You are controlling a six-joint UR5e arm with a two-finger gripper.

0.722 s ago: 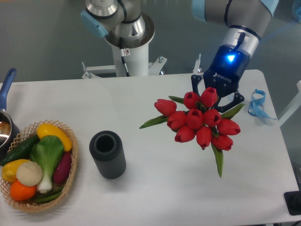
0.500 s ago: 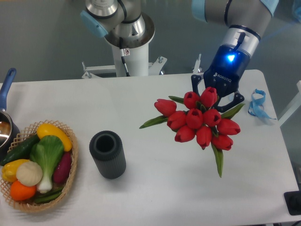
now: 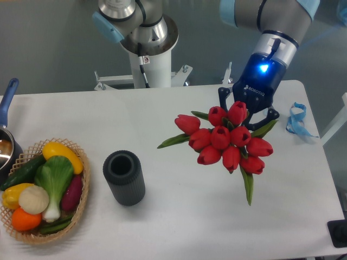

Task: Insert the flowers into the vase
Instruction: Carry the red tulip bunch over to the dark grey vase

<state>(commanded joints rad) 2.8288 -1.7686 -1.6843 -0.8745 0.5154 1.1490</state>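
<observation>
The flowers [image 3: 226, 138] are a tight bunch of glossy red tulip heads with long narrow green leaves splaying outward. The vase [image 3: 124, 177] is a short dark grey ribbed cylinder with a round open mouth, standing upright toward the worktop's front left. The gripper [image 3: 246, 111], dark with a blue light on its body, sits directly behind the bunch near the right rear; its fingers are partly hidden by blooms, and it holds the bunch above the worktop. The worktop [image 3: 179, 216] is matte white; a wicker basket [image 3: 78, 208] of vegetables lies at the left edge.
</observation>
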